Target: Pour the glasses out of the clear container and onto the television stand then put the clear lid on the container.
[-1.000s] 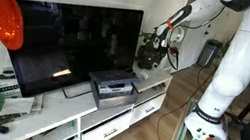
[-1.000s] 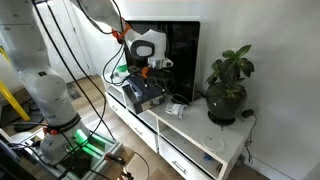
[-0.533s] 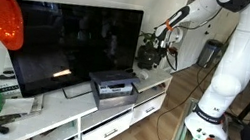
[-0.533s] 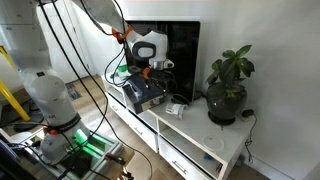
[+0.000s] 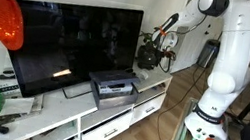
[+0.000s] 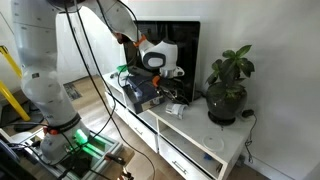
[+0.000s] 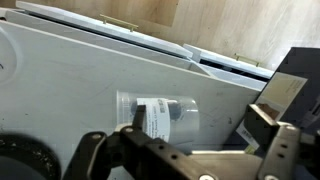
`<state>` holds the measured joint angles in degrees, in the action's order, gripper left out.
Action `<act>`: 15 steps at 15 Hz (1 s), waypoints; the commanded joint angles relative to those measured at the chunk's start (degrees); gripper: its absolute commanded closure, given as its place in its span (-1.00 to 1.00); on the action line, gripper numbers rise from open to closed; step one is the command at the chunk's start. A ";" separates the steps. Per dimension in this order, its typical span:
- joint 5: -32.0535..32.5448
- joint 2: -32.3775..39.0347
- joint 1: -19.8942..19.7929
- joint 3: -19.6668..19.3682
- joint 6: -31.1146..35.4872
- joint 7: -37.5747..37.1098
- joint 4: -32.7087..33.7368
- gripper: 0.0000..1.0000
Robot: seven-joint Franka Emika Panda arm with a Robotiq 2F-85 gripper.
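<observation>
The gripper hangs with its jaws spread wide and nothing between them, just above the clear container. In the wrist view the container seems to lie on its side on the white surface of the television stand, showing a pale label, apart from both fingers. To one side of the container sits the dark plant pot; on the opposite side is the grey-black box-shaped device. Beyond the container, the surface ends at the stand's front edge, with the wooden floor past it. In both exterior views the gripper is low over the stand, between the device and the plant, in front of the black television.
</observation>
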<state>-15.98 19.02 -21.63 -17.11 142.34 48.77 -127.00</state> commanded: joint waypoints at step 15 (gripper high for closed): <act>-1.36 25.33 -16.23 12.36 0.90 -8.17 26.20 -0.93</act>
<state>-16.62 41.33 -33.63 -8.32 145.26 40.39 -105.93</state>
